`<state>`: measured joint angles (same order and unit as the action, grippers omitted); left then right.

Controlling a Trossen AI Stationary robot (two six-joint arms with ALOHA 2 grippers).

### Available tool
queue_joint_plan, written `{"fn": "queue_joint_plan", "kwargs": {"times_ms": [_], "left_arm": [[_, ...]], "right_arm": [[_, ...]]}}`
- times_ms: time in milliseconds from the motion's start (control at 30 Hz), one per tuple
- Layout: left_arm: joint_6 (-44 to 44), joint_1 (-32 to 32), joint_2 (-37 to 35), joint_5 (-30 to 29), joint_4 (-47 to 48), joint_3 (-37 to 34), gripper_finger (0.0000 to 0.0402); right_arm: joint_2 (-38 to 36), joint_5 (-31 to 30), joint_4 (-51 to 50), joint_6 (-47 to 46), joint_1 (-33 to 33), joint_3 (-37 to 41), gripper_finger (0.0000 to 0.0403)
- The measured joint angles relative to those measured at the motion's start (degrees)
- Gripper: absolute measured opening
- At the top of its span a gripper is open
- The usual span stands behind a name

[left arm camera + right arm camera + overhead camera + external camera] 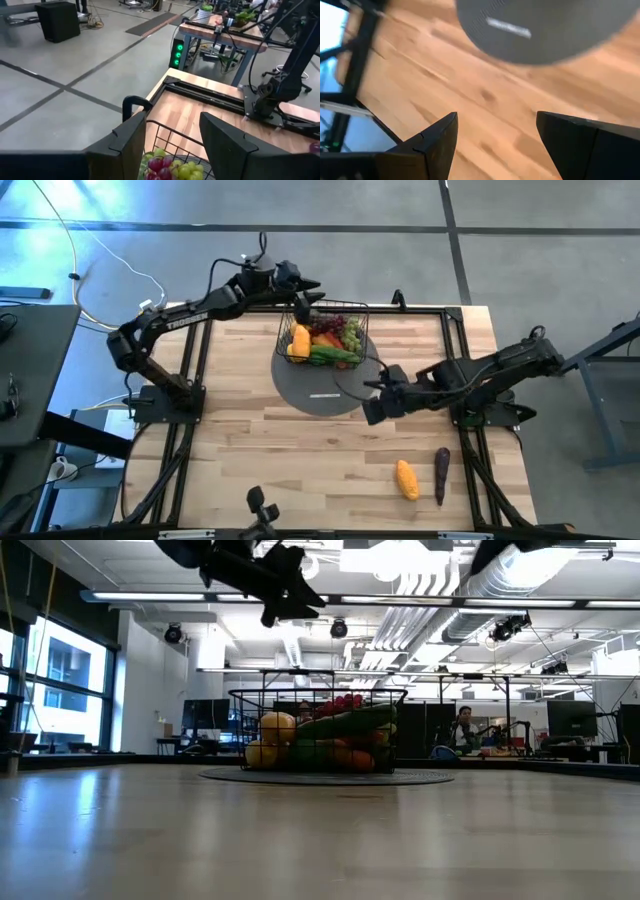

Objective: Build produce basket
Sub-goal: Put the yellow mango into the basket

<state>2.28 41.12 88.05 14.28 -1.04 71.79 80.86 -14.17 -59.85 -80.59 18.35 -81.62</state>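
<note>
The basket point(322, 332) sits on the grey mat point(322, 392), so it stays central between both arms. It lies just below the left gripper point(308, 288), whose fingers are spread with nothing between them. The right gripper point(372, 402), likewise released, hovers beside the mat's edge. Two pieces remain loose on the surface point(250, 440), on the side of the right gripper away from the basket: one orange mango point(407, 479) and one eggplant point(441, 472), probably next to collect.

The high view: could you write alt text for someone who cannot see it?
A black wire basket full of toy produce sits on a grey round mat on a wooden table. The left gripper hovers by the basket, the right gripper beside the mat; an orange fruit and a purple vegetable lie apart.
</note>
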Motion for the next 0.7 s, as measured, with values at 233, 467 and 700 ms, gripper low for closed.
{"fn": "queue_joint_plan", "kwargs": {"times_ms": [233, 467, 700], "left_arm": [[0.41, -0.03, -1.67, 0.00, 4.59, 0.00, 0.0174], [0.48, -0.48, -2.49, 0.04, 12.99, -0.02, 0.0174], [0.67, -2.60, -4.35, -0.12, 16.39, -0.05, 0.0174]], "right_arm": [[1.03, 3.64, -3.60, -6.06, 3.53, 0.01, 0.0252], [3.35, 6.30, -7.60, -12.90, 7.86, 0.04, 0.0252], [7.33, 10.55, -8.91, -18.56, 12.85, 0.04, 0.0252]]}}
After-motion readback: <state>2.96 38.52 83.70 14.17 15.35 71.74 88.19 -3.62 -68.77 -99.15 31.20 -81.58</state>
